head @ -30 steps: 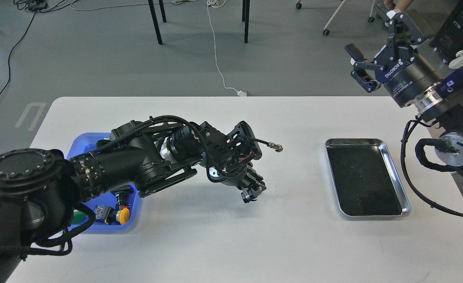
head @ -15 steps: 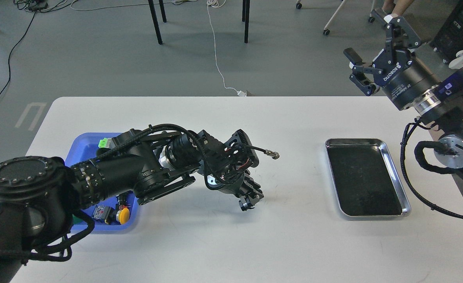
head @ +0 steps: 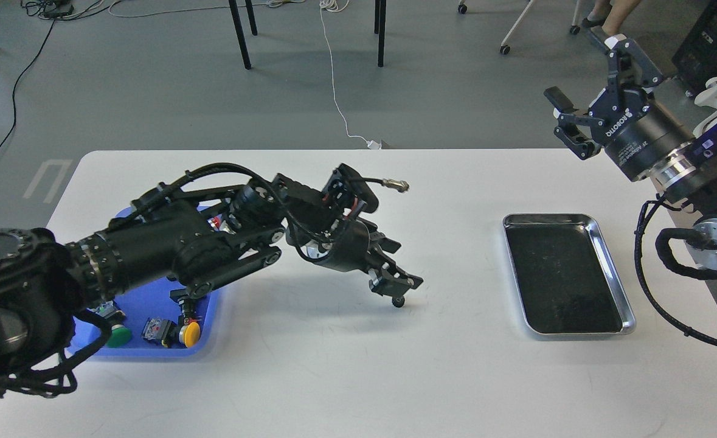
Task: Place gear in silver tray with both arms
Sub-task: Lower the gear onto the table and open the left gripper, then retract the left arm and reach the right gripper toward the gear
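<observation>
My left gripper hangs over the middle of the white table, pointing down and to the right. Its fingers are open, letting go of a small dark round gear just above the tabletop. The silver tray lies on the table to the right, with a dark floor and nothing in it, well apart from the left gripper. My right gripper is raised beyond the table's far right corner, above and behind the tray. It is open with its fingers spread wide and holds nothing.
A blue plastic tray at the left holds a yellow button, a green button and other small parts, partly hidden by my left arm. A loose cable connector sticks out from the left wrist. Chair legs and cables are on the floor behind.
My left arm has swung its wrist up and opened its gripper, letting go of the gear over the table. My right gripper has shifted slightly right, still open.
</observation>
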Action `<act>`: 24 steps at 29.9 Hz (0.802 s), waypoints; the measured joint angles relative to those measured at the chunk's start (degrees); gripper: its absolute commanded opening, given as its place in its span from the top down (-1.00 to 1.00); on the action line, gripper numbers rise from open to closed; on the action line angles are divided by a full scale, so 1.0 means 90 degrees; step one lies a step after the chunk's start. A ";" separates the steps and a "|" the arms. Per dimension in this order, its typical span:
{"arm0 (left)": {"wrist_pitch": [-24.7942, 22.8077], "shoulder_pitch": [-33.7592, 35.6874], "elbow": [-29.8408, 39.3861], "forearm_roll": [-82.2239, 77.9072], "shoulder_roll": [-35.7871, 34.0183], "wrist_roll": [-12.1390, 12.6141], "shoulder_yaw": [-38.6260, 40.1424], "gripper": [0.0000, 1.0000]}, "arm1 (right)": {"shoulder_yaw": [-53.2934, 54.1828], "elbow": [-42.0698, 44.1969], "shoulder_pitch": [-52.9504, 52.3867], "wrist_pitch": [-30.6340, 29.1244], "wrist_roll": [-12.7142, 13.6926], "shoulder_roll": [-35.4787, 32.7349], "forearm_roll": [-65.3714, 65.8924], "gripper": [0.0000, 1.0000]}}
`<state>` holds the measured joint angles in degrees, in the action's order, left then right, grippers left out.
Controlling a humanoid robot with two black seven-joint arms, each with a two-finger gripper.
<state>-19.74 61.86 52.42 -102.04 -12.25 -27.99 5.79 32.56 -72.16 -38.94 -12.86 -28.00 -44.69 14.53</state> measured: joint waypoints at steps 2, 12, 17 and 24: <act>0.0253 -0.0106 0.0153 0.0835 -0.0503 0.0000 0.0008 -0.83 | -0.0062 -0.0013 0.0150 -0.0015 0.0000 -0.0065 0.0075 -0.97; 0.0603 -0.2546 0.1860 0.5776 -0.2632 0.0001 0.2334 -0.97 | -0.0670 -0.0018 0.0361 -0.0040 0.0000 -0.0227 0.2308 -0.97; 0.0582 -0.4133 0.2048 0.6434 -0.2647 0.0001 0.4166 -0.97 | -0.1142 -0.0035 -0.0045 -0.0075 0.0000 -0.0301 0.3905 -0.97; 0.0302 -0.5488 0.2113 0.6932 -0.2338 0.0001 0.5860 -0.97 | -0.3596 -0.0036 -0.2268 -0.0249 0.0000 -0.0170 0.5421 -0.97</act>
<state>-17.02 12.47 71.44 -39.65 -33.29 -27.99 58.53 0.20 -72.48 -59.35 -15.09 -28.00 -46.22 63.31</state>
